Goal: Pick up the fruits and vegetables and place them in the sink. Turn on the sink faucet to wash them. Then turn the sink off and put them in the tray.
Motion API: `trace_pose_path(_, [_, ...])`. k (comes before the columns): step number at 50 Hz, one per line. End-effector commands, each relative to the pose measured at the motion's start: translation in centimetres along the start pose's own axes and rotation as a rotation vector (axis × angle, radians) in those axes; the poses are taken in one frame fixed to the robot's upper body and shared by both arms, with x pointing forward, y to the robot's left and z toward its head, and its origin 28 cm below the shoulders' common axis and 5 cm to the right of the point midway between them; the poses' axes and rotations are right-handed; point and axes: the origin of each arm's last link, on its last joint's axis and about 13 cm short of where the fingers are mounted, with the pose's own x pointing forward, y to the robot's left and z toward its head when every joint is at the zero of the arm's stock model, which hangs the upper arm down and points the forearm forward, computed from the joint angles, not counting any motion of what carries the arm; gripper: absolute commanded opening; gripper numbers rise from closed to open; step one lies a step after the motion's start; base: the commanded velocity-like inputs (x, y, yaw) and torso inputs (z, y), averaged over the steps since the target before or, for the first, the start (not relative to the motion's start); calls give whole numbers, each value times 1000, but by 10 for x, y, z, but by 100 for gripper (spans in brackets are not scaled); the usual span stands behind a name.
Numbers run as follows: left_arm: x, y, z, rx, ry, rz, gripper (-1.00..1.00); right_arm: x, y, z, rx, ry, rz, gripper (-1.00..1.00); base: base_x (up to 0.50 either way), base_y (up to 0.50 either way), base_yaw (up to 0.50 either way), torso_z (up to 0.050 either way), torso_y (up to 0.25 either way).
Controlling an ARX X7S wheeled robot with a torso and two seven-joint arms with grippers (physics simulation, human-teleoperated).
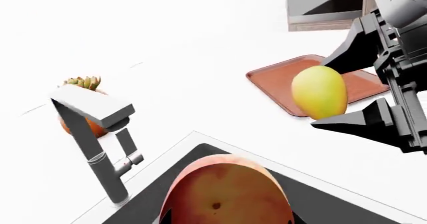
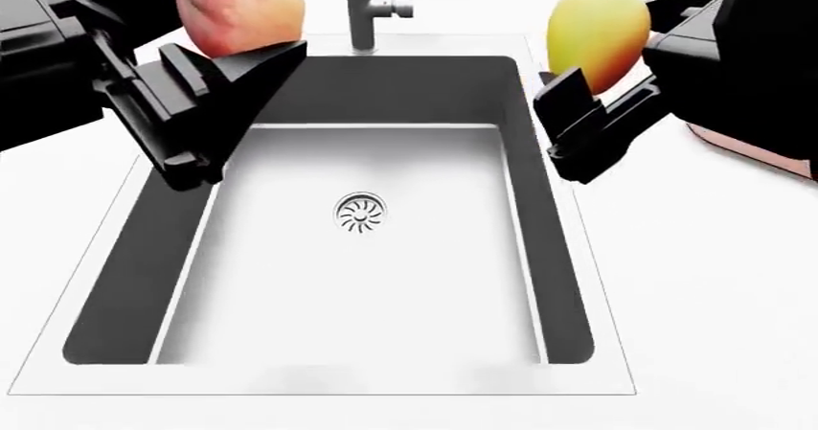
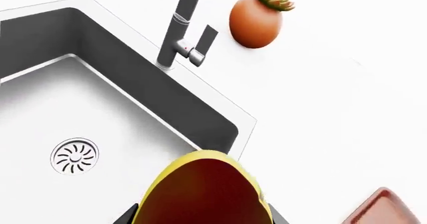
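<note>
- Pinkish-red apple (image 2: 239, 9), clamped in my left gripper (image 2: 224, 71), hangs over the sink's (image 2: 128, 286) far-left corner, ready to drop.
- Yellow-green mango (image 2: 595, 28), pinched in my right gripper (image 2: 601, 100), hovers above the right rim.
- Basin bare; faucet (image 2: 371, 4) stands behind, apparently off.
- Reddish-brown tray (image 1: 363, 87) waits on the counter, right.

Pinkish-red apple (image 2: 239, 11) held over sink (image 2: 167, 248) far-left; yellow-green mango (image 2: 596, 30) held over far-right rim. Faucet (image 2: 364, 9) far centre. Tray (image 1: 367, 84) right.
</note>
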Motion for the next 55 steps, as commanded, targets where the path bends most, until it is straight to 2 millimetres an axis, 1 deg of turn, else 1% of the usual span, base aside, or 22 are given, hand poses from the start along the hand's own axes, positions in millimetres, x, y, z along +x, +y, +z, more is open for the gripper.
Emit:
trace_pose_path(1, [-8,-3,13,7,-28,-7,-100,-15,-10,16,-38,-51,-39,-100,-148,-500,0,0,0])
trace_pose_path(13, [-10,-4,16,17,-24,-17,-100,-21,-14,21,-52,-69,-53,-100,-93,-500,0,0,0])
trace_pose_path(26, [-7,-6,19,32,-13,-40,-100,-21,-14,14,-52,-50,-47,-100,0,-500,0,0,0])
trace_pose_path(37, [-4,-6,17,36,-3,-51,-100,-21,-14,11,-57,-37,-45,-100,23,-500,0,0,0])
trace_pose_path(50, [-4,-7,20,44,-3,-56,-100,-23,-15,11,-66,-23,-38,-100,52,-495,0,0,0])
trace_pose_path(55, [-5,-7,20,45,-4,-56,-100,-23,-16,11,-68,-18,-35,-100,2,-256,0,0,0])
